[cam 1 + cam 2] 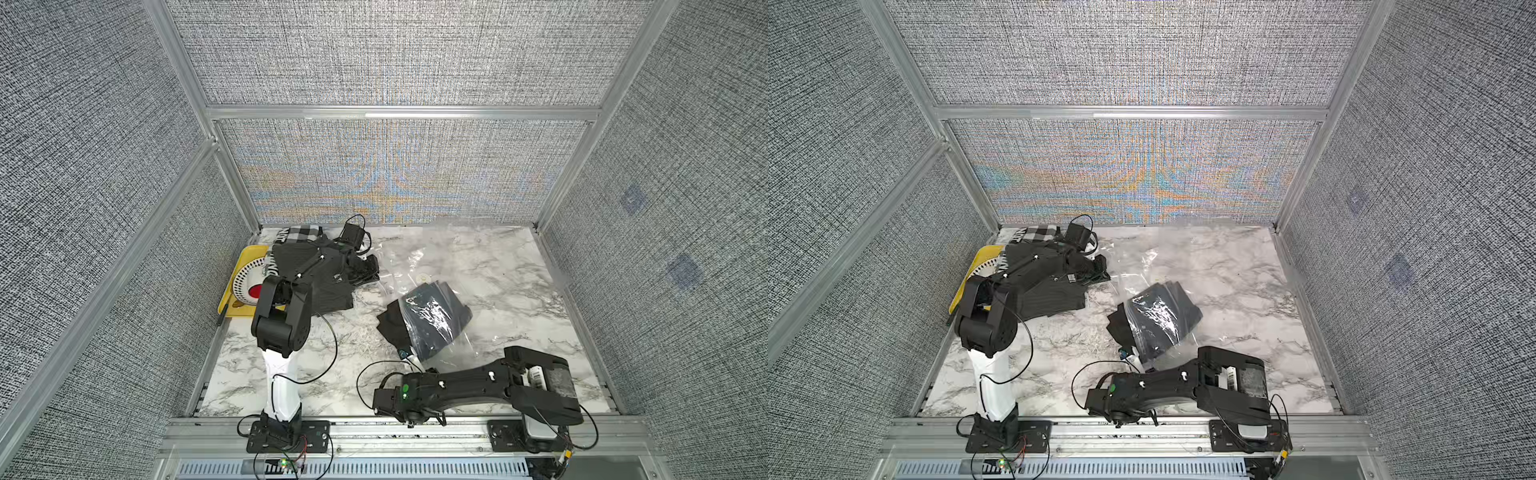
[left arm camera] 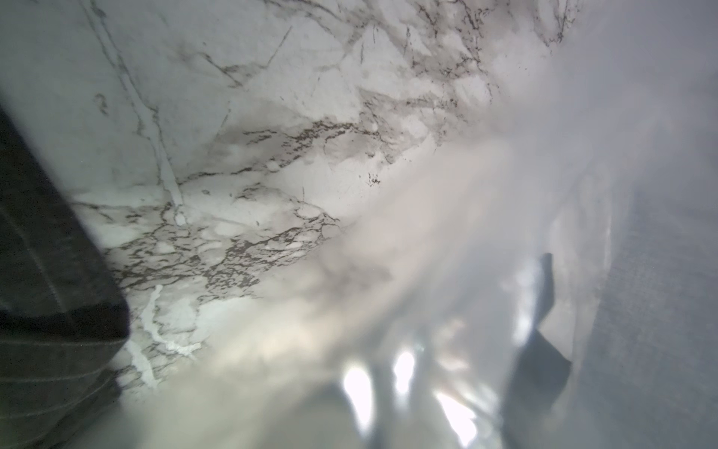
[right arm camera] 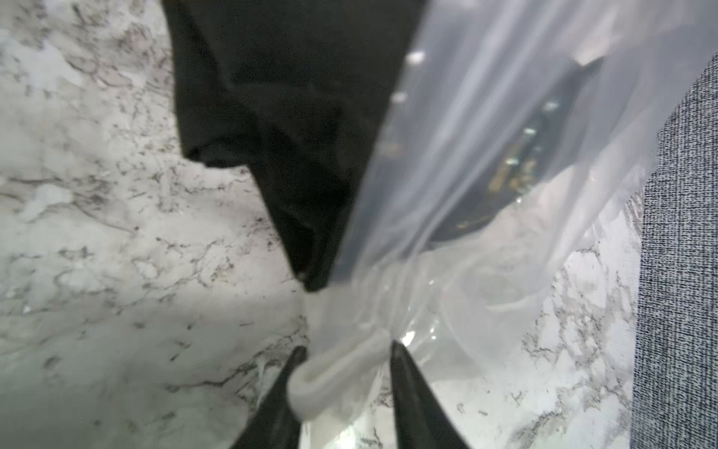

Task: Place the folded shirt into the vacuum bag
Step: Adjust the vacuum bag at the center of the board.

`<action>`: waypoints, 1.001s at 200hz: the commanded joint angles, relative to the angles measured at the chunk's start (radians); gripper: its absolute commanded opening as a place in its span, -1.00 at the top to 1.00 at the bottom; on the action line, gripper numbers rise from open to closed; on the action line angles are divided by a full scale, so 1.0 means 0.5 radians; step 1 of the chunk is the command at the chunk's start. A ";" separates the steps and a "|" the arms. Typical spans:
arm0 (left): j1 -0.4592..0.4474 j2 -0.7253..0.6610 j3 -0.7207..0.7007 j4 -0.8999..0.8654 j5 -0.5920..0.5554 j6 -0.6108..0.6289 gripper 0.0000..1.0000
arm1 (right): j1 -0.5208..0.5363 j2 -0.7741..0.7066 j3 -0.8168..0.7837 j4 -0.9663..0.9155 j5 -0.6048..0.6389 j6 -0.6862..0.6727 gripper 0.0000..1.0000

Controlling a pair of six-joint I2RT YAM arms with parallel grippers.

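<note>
1. Under both grippers: marble table [image 1: 511,270], bare on the outer side of the right gripper [image 3: 345,350].
2. Vacuum bag [image 1: 415,257]: clear and crinkled, flat on the table. It runs from the left gripper [image 1: 365,270] down to the right gripper, and most of it lies ahead of the right one.
3. Dark ribbed clothes pile [image 1: 332,297]: under the left arm, behind the left gripper. The yellow tray [image 1: 226,301] sits past it, well apart from the right gripper.
4. Shirt [image 1: 392,324]: dark, folded, just ahead of the right gripper, between the two grippers. Most of it shows through the bag film. One corner lies bare on the table, outside the bag.
5. Right gripper: jaws part open, closing on the bag's bunched white zip edge [image 3: 338,373], with a finger touching it on each side.
6. Left gripper: jaws closed, at the bag's edge. Film blurs much of its wrist view, so I can't tell whether any film is caught.
7. Round white valve [image 1: 423,277]: on the bag, near the left gripper, well apart from the right.
</note>
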 commanded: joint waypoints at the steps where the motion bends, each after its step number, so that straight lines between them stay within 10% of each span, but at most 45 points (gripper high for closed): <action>1: 0.005 0.013 0.027 0.000 0.029 -0.010 1.00 | -0.005 -0.009 -0.003 -0.045 0.057 0.016 0.73; 16: 0.012 0.026 0.067 0.000 0.063 -0.016 1.00 | -0.005 -0.060 -0.006 -0.113 0.077 0.068 1.00; 124: 0.061 0.472 1.382 -0.198 0.547 -0.259 1.00 | -0.354 -1.145 0.131 -0.386 0.237 -0.086 1.00; 200: 0.049 0.729 1.934 0.685 0.872 -1.020 1.00 | -0.556 -1.383 0.530 -0.462 0.354 -0.466 1.00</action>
